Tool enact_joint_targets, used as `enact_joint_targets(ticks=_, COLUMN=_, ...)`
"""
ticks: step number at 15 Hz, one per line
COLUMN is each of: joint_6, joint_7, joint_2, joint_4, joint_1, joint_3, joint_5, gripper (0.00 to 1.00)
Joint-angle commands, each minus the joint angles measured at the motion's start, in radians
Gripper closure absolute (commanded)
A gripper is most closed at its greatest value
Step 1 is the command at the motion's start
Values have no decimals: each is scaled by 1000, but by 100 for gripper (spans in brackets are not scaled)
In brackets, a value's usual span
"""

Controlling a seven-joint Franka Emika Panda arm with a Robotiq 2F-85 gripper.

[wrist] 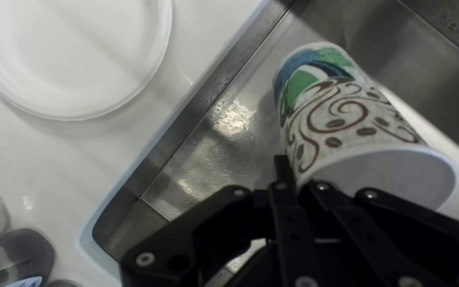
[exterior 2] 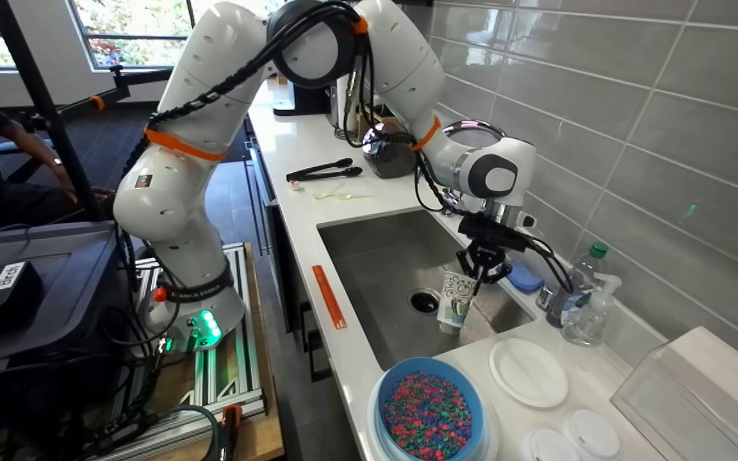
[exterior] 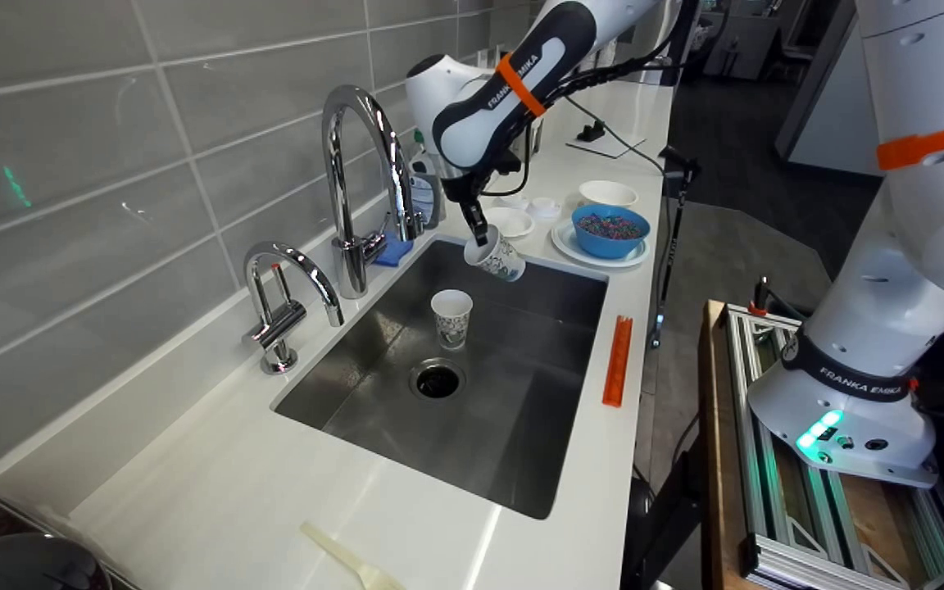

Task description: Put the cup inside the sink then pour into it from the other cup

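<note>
In an exterior view, FRANKA EMIKA can be read twice on the robot arm [exterior: 550, 61]: along the forearm, by an orange strap [exterior: 520, 84], and in white capitals on the dark collar [exterior: 857, 380] round its foot. In an exterior view a white label [exterior 2: 8, 276] on a black box [exterior 2: 10, 306] reads Birch. The gripper [exterior: 480, 236] is pressed together on the wall of a tilted cup [exterior: 503, 259], pinching it at the rim above the sink [exterior: 513, 434]. The wrist view brings out this cup's print: brown swirls and coffee beans, with green and blue shapes toward the base. An upright cup [exterior: 451, 319] with similar patterning stands on the sink floor, just beside the drain [exterior: 437, 382] and apart from the pinched one. Near the tiled wall [exterior 2: 625, 115], beside the sink, stand a green-capped bottle [exterior 2: 577, 278] and a clear pump bottle [exterior 2: 590, 320], the writing on them too small to make out. A blue bowl [exterior: 610, 244] of small coloured granules [exterior 2: 430, 413] sits on a white plate [exterior: 567, 246] near the sink's edge, and an orange strip [exterior: 618, 360] lies along the white countertop [exterior: 218, 492] on the side of the sink away from the wall; whether it carries lettering cannot be told.
</note>
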State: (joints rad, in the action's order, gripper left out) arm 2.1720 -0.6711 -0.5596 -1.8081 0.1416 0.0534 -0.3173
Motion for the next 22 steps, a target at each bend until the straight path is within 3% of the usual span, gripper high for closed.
enact_joint_targets(ticks=1, joint_6=-4, joint_7=1, joint_2=-1, joint_4=3, joint_1=5, joint_3=-5, joint_5=-3, gripper=99)
enact_joint_targets(ticks=14, joint_6=-34, joint_7=235, joint_2=-5, joint_4=-8, joint_1=-101, joint_3=34, joint_5=-207, gripper=99)
enact_joint_targets(ticks=22, joint_6=-74, joint_7=283, joint_2=-23, joint_4=6, joint_1=-130, joint_3=34, joint_5=-265, gripper=99)
